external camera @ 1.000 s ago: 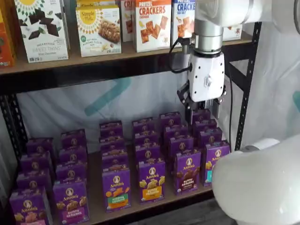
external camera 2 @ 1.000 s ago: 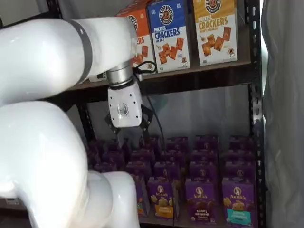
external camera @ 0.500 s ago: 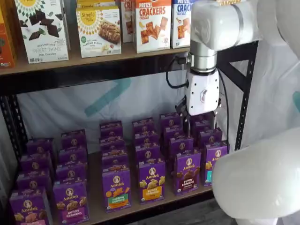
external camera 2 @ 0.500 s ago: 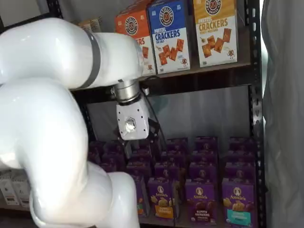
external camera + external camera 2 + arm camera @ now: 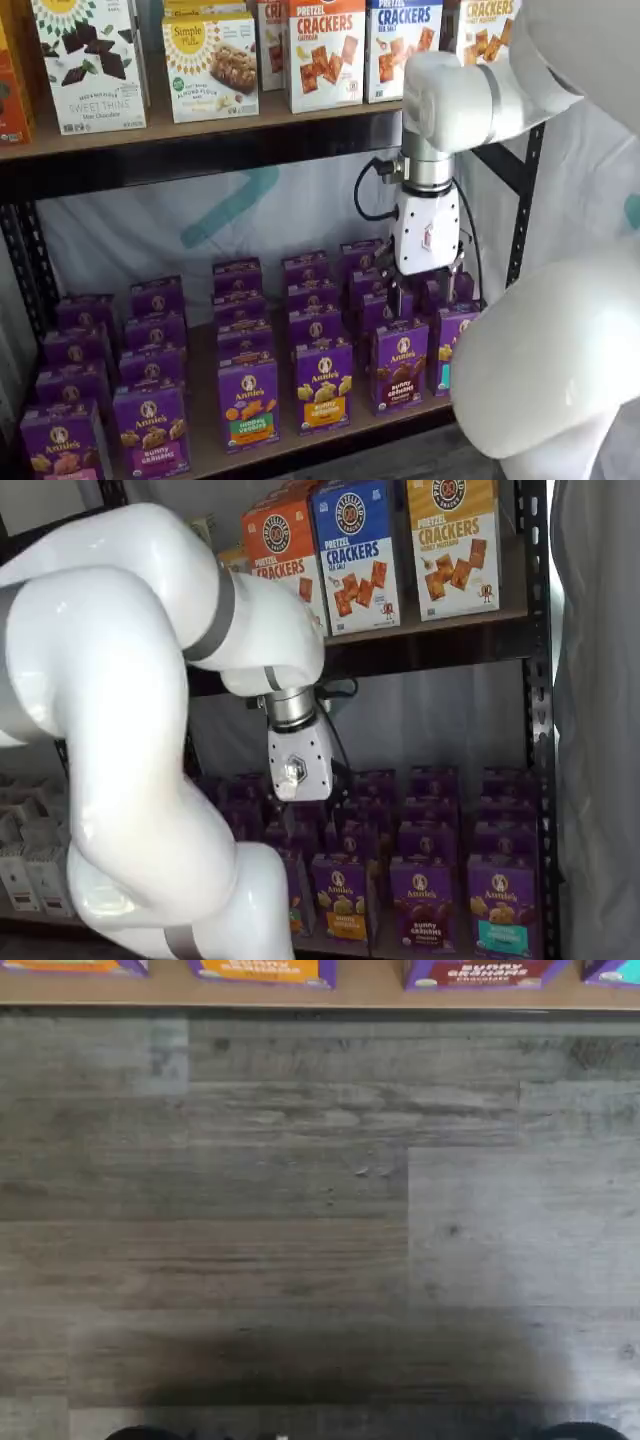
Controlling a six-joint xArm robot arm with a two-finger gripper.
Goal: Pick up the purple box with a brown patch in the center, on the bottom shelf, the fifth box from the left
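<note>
The small upright purple Annie's box with dark brown bunny crackers and a brown band on its front (image 5: 401, 366) stood at the front edge of the light brown wooden bottom shelf of the black metal rack (image 5: 205, 440), first in its own row of purple cartons. In both shelf views it was upright and nothing touched it (image 5: 421, 904). On one side stood the purple box with a yellow band (image 5: 324, 385), on the other the purple box with a teal band (image 5: 500, 911). In the wrist view only the lower edges of the brown-banded box (image 5: 483, 973) and its neighbours showed, at the edge of the shelf board, and the rest was mostly grey wooden floor (image 5: 320, 1220).

The white claw with black fingers (image 5: 424, 292) hung above the boxes further back in that row and the neighbouring one, lower than the upper board with cracker boxes (image 5: 326, 54). Its fingers were dark against the dark cartons, so I cannot tell if they were wide or narrow; they carried no box.

By my judgement the task was in its approach part. The arm was already in front of the correct column, but the grasp and the lifting were not yet done. The claw should come forward and down to the front box.
</note>
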